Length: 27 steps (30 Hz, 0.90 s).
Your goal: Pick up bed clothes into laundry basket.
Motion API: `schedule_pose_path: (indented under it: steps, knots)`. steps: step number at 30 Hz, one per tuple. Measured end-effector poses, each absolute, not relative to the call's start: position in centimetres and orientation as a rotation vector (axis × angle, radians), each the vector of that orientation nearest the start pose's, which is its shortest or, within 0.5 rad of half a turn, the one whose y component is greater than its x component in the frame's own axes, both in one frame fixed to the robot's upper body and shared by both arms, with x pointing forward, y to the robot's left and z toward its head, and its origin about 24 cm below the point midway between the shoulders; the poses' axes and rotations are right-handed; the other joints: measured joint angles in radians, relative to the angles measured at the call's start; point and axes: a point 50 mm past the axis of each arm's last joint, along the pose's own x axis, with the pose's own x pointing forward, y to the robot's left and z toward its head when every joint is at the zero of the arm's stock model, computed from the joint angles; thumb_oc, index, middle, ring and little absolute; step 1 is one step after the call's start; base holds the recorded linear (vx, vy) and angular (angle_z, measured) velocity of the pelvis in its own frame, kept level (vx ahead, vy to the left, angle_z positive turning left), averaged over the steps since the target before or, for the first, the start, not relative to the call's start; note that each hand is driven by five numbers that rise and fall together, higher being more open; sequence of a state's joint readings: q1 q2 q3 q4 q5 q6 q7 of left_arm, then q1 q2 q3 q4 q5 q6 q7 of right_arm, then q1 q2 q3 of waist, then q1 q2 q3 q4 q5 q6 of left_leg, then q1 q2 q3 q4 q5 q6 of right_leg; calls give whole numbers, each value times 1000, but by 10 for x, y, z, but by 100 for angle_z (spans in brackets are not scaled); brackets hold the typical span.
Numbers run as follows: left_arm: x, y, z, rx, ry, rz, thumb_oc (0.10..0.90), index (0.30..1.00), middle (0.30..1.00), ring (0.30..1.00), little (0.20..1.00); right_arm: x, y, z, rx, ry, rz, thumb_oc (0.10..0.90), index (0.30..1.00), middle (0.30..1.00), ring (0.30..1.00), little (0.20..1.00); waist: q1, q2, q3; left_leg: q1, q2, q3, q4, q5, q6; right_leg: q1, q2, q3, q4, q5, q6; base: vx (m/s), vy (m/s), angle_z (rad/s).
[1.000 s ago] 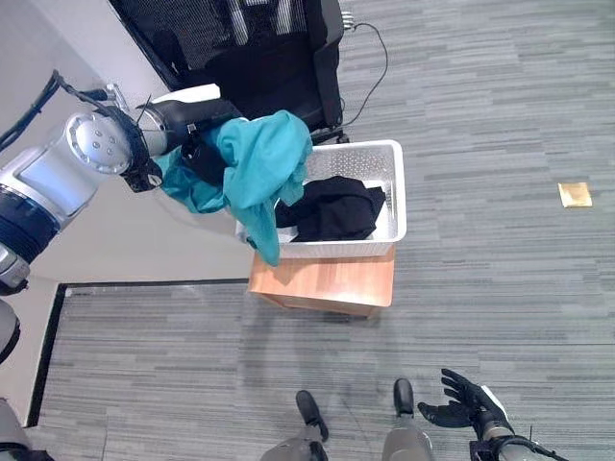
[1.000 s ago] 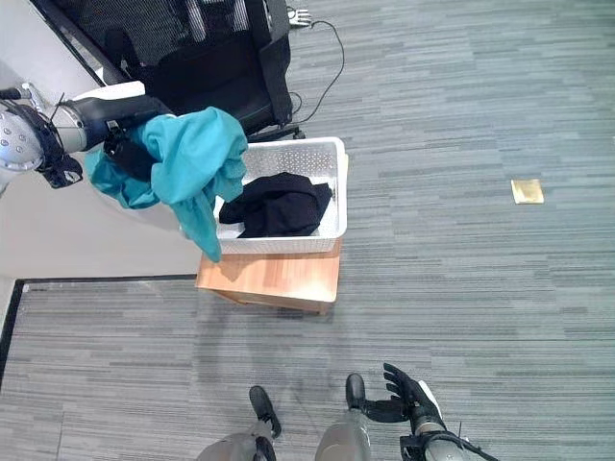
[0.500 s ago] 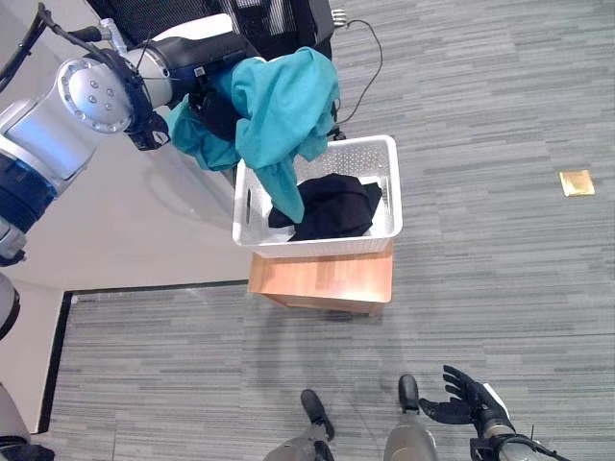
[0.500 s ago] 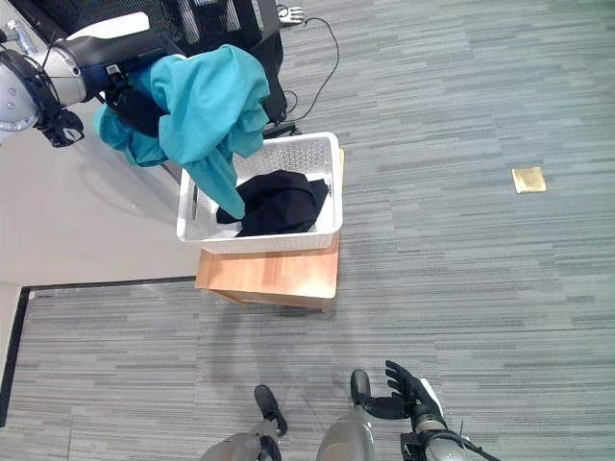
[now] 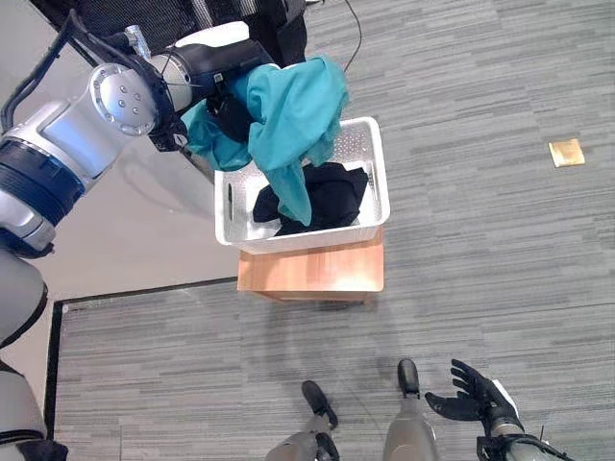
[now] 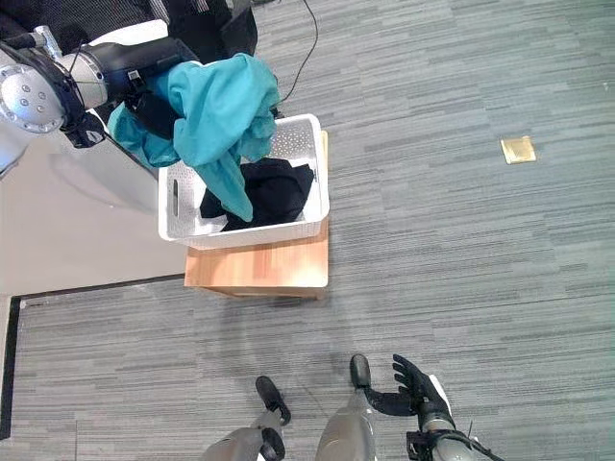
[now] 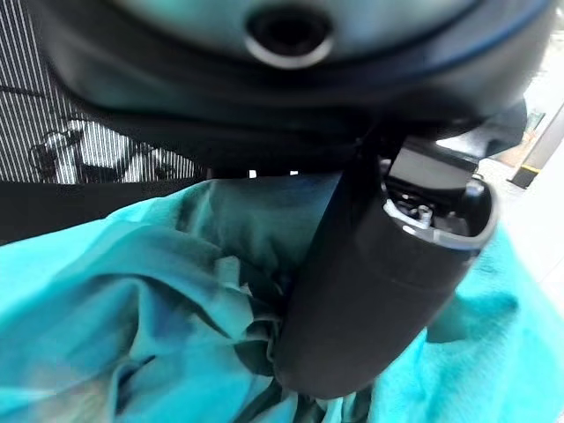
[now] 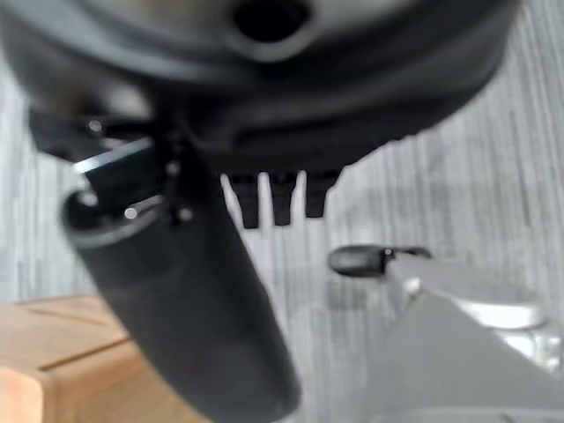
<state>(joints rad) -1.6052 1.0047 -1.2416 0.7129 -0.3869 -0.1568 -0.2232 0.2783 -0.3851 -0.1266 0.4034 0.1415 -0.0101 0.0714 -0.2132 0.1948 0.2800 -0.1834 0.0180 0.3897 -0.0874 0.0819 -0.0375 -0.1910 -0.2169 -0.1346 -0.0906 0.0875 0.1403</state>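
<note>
One teal garment over white basket

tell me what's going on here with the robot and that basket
The robot's left hand is shut on a bunched teal cloth garment and holds it over the white perforated plastic laundry basket, its hanging end reaching down inside. A black garment already lies in the basket, which sits on a low wooden stand. The right hand hangs open, beside the robot's legs.
</note>
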Motion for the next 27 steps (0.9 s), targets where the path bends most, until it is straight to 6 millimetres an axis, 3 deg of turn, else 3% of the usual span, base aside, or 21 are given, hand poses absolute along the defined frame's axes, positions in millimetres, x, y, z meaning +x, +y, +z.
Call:
schedule_pose_path:
  steps: [5,9,17,18,19,20,21,22,23,27]
  knots:
    - [383,211,345,1287,-290,-226,400,300,300,300,300,140,-294,-63,-216,625,-220,800,900,900,900,900,-24,-14,65,-8,1,14,-1,0,0,-20,2,18,0,3,-1,2,35,-12]
    - [384,211,346,1292,-290,-220,400,300,300,300,300,141,-298,-61,-221,615,-246,800,900,900,900,900,-25,-31,113,-16,0,32,0,0,0,-38,1,31,0,13,-2,-38,27,-11]
    - [386,215,347,1294,-280,-191,400,300,300,300,300,144,-297,-57,-227,578,-250,800,900,900,900,900,-23,-49,127,-33,6,43,11,0,0,-54,5,31,0,23,-14,-26,12,-3]
    - [385,216,349,1295,-285,-182,510,465,465,465,465,147,-295,-57,-221,571,-246,800,900,900,900,900,-19,-64,136,-46,9,44,51,-2,0,-51,1,31,0,34,-24,-19,-3,8]
    - [384,215,353,1285,-301,-175,800,900,900,900,900,151,-290,-57,-200,557,-244,800,900,900,900,900,-19,-90,152,-143,22,49,209,-58,0,-51,-16,29,2,58,-48,-13,0,21]
    - [383,212,354,1289,-315,-182,800,900,900,900,900,152,-291,-55,-196,549,-247,800,900,900,900,900,-20,-102,153,-169,-5,42,152,-68,4,-51,-33,27,2,60,-49,-8,0,27]
    - [382,209,355,1294,-325,-194,800,900,900,900,900,153,-296,-52,-206,543,-257,800,900,900,900,900,-22,-94,153,-164,-26,43,16,0,23,-59,-26,26,3,60,-47,2,3,-20]
    - [382,212,353,1307,-312,-194,800,900,900,900,900,157,-299,-49,-222,534,-255,800,900,900,900,900,-1,-76,158,-167,4,50,-7,148,83,-48,0,33,3,44,-25,1,3,-27]
    - [383,212,352,1313,-306,-194,800,900,900,900,900,157,-301,-48,-224,527,-269,800,900,900,900,900,-12,-76,159,-156,0,52,-6,116,112,-36,-2,25,5,25,-2,5,5,-20]
    - [383,216,353,1315,-294,-170,800,900,900,900,900,161,-293,-51,-192,510,-266,800,900,900,900,900,-15,-73,160,-152,-30,19,-6,111,117,-31,-23,-1,-2,22,25,13,4,16]
